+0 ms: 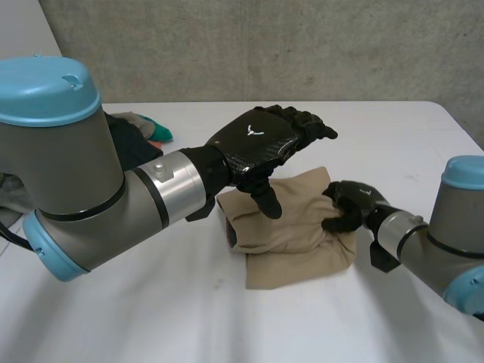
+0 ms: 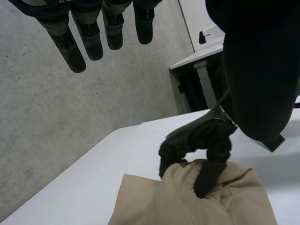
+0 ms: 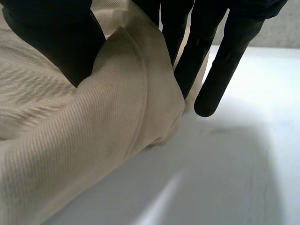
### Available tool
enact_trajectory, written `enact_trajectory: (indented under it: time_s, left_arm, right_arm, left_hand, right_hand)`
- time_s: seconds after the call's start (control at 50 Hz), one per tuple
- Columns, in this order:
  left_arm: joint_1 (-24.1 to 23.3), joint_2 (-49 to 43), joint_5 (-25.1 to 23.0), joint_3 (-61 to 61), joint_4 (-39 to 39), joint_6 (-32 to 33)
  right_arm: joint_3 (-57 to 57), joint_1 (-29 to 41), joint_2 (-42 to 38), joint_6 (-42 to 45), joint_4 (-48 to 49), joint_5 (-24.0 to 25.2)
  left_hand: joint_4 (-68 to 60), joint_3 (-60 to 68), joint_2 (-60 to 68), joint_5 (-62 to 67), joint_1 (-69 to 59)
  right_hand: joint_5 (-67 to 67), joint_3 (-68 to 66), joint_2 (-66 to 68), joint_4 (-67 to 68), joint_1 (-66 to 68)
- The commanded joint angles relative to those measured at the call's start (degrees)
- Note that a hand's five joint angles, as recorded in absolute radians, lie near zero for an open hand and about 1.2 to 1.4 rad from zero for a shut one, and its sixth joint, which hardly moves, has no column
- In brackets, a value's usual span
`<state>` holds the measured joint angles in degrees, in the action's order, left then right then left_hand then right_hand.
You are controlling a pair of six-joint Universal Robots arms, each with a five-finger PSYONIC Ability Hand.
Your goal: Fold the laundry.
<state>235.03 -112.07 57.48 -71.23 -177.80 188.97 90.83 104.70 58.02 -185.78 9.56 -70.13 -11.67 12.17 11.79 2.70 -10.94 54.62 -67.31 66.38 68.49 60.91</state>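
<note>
**A:** What does the tan cloth [image 1: 291, 242] look like?

**B:** It is a plain beige piece, folded into a thick, roughly rectangular bundle with soft creases. It lies on the white table [image 1: 151, 318], about mid-table and a little toward the robot's right side.

**A:** Which hand has it?

**B:** The right hand [image 1: 349, 206] is at the bundle's right edge, clamped on a bunch of fabric. The left hand [image 1: 257, 144] hovers over the far left part, palm down. Its fingers are loosely spread and hold nothing.

**A:** Does the right wrist view add anything?

**B:** Yes. It shows a fine ribbed weave and a stitched hem. A fold of the cloth is pinched between the thumb [image 3: 51, 37] and the fingers [image 3: 227, 61]. One finger reaches straight past the fabric, above the table.

**A:** And the left wrist view?

**B:** The left hand's fingertips [image 2: 89, 42] hang straight in the air, well above the cloth, in front of a concrete wall [image 2: 47, 117]. Below them the right hand's grip appears from the other side, with the fabric puckered around it.

**A:** Is anything else on the table?

**B:** The head view shows a pile of clothes [image 1: 140, 132], dark with green and orange, at the far left. It sits behind the left arm [image 1: 91, 197], well apart from the tan cloth.
</note>
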Motion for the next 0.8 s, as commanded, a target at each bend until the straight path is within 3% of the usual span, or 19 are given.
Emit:
enact_trajectory:
  time_s: [0.02, 0.14, 0.2, 0.38, 0.48, 0.58, 0.72, 0.8]
  left_arm:
    - [-0.10, 0.10, 0.00, 0.83, -0.09, -0.01]
    - [-0.27, 0.19, 0.09, 2.41, -0.09, -0.53]
    - [-0.36, 0.19, 0.09, 3.38, -0.18, -1.23]
    - [-1.24, 0.01, 0.09, 5.57, -0.18, -2.99]
    - [-2.29, -0.25, 0.09, 5.66, -0.62, -3.52]
    - [-2.91, -0.52, 0.26, 5.66, -0.79, -3.52]
    - [-3.17, -0.78, 1.58, 5.75, -0.88, -3.52]
    - [-3.35, -1.22, 1.76, 6.28, -0.88, -3.61]
  right_arm:
    - [-9.25, -0.81, -4.22, -4.06, 0.46, -0.63]
    - [-24.08, -9.05, -12.82, -11.88, 0.55, -4.65]
    - [-31.46, -12.31, -16.95, -12.07, 0.46, -8.69]
    - [-52.92, -20.58, -30.23, -9.52, -4.01, -11.70]
    - [-66.79, -25.76, -38.31, -8.55, -7.97, -15.99]
    - [-72.89, -27.79, -42.02, -8.55, -8.42, -17.32]
    - [-73.42, -27.88, -43.34, -8.55, -8.42, -20.05]
    - [-72.11, -27.88, -43.08, -8.46, -9.38, -18.91]
  left_hand:
    - [-1.41, 0.91, 1.29, 0.37, -2.13]
    - [-1.41, 0.91, 1.29, 0.37, -2.13]
    - [-1.41, 0.91, 1.29, 0.37, -2.13]
    - [-1.41, 0.91, 1.29, 0.37, -2.13]
    - [-1.41, 0.91, 1.29, 0.37, -2.13]
    - [-1.41, 0.91, 1.29, 0.37, -2.13]
    - [-1.41, 0.91, 1.29, 0.37, -2.13]
    - [-1.41, 0.91, 1.29, 0.37, -2.13]
  right_hand:
    - [15.38, -12.69, 13.62, 11.51, 19.09]
    - [15.38, -12.69, 13.62, 11.51, 19.09]
    - [15.38, -12.69, 13.62, 11.51, 19.09]
    - [15.38, -12.69, 13.62, 11.51, 19.09]
    - [15.38, -12.69, 13.62, 11.51, 19.09]
    - [15.38, -12.69, 13.62, 11.51, 19.09]
    - [15.38, -12.69, 13.62, 11.51, 19.09]
    - [15.38, -12.69, 13.62, 11.51, 19.09]
